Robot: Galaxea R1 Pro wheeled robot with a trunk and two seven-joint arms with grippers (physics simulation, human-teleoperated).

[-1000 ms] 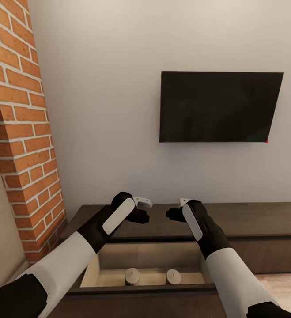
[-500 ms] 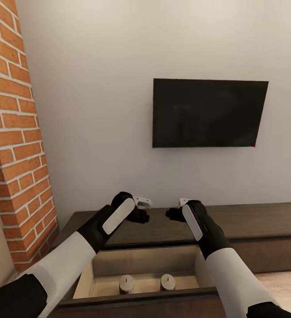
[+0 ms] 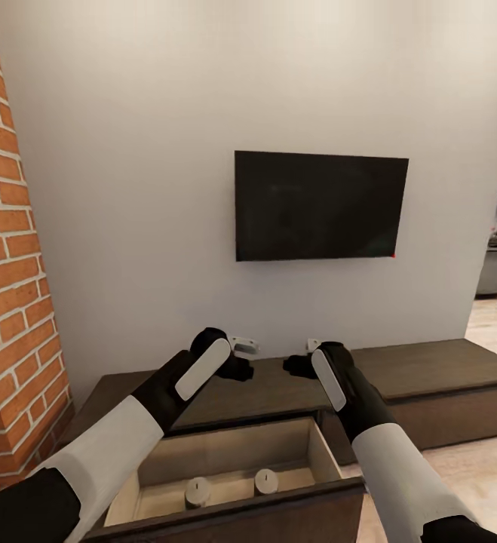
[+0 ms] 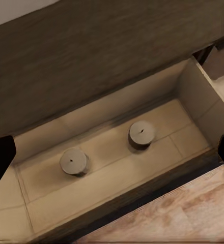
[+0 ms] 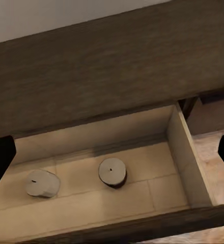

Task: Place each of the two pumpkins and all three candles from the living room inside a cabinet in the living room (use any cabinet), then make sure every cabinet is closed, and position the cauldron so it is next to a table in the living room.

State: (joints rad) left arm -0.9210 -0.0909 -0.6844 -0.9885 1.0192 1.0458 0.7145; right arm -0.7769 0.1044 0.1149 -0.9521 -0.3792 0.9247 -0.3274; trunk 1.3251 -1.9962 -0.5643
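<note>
Below the wall TV [image 3: 320, 206], the cabinet [image 3: 421, 377] drawer holds two candles [image 3: 197, 491] [image 3: 265, 480]; left gripper [image 3: 242, 358] and right gripper [image 3: 299, 357] both gape empty.

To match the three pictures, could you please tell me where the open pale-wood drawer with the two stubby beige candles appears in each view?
Head view: the open pale-wood drawer sits low and centre-left, below both grippers, two stubby beige candles on its floor.
Left wrist view: the drawer runs diagonally across the middle.
Right wrist view: the drawer fills the lower half.
Shared landmark: the dark brown cabinet top behind the drawer.
</note>
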